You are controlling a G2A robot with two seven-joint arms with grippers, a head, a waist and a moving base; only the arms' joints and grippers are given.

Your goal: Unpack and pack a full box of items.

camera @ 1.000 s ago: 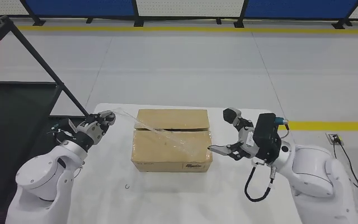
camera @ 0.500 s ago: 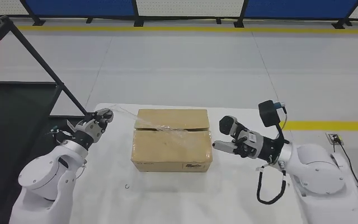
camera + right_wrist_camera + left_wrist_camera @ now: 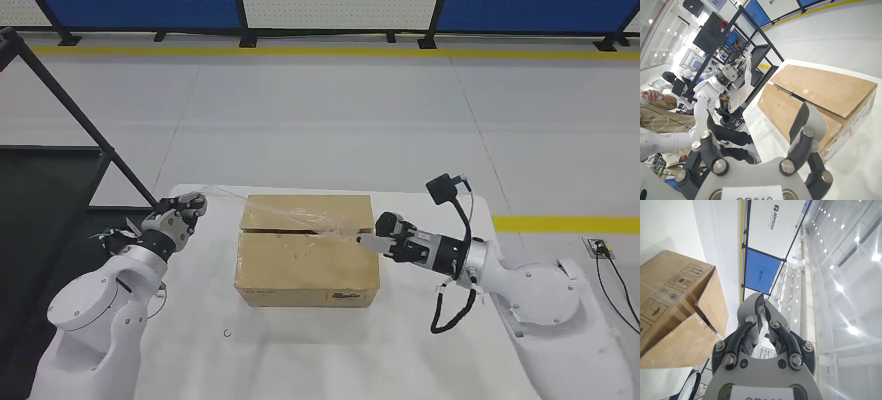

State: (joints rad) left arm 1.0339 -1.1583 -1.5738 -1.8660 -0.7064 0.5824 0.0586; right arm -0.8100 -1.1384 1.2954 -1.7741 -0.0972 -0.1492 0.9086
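Note:
A brown cardboard box [image 3: 305, 265] stands in the middle of the white table [image 3: 200, 310], its top flaps closed with a gap along the seam [image 3: 793, 93]. A strip of clear tape [image 3: 290, 222] hangs free from my left gripper [image 3: 188, 207], which is shut on its end [image 3: 762, 302] off the box's left side. In the right wrist view that same tape [image 3: 743, 89] hangs crumpled from the left gripper [image 3: 738, 63]. My right gripper [image 3: 375, 235] is open at the box's top right edge, one finger [image 3: 804, 117] over the box [image 3: 819, 89].
A small dark C-shaped bit [image 3: 228, 333] lies on the table in front of the box. A black metal frame [image 3: 60, 110] stands off the table's left side. The table is otherwise bare in front of and beside the box.
My right arm has swung left and turned, bringing its open gripper up to the box's right top edge. The left gripper has stayed about where it was, still shut on the tape.

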